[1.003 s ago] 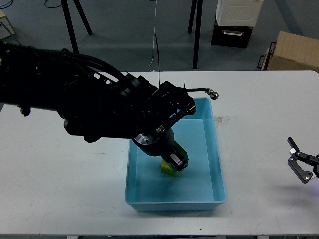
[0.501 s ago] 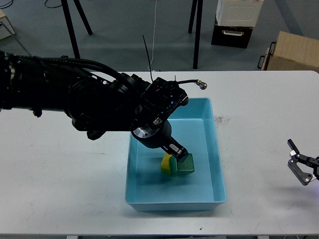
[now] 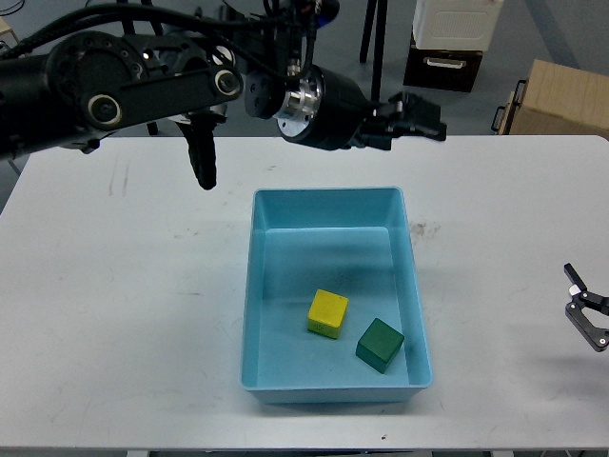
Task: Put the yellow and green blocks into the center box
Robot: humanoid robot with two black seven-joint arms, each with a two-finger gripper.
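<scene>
The yellow block point(image 3: 327, 313) and the green block point(image 3: 380, 344) lie side by side, slightly apart, on the floor of the light blue box point(image 3: 328, 194) at the table's center. My left arm is raised above the table's far side, and its gripper point(image 3: 423, 117) points right, high over the box's far right corner. It looks open and empty. My right gripper point(image 3: 587, 309) is open and empty over the table's right edge, well to the right of the box.
The white table point(image 3: 124, 314) stretches left and right of the box. Behind it on the floor stand a wooden cabinet point(image 3: 561, 100), a white and black case point(image 3: 452, 43) and dark stand legs point(image 3: 377, 67).
My left gripper let go of the green block, which now lies in the box by the yellow one. The left arm rose up and back out of the box. The right gripper shifted slightly down-right.
</scene>
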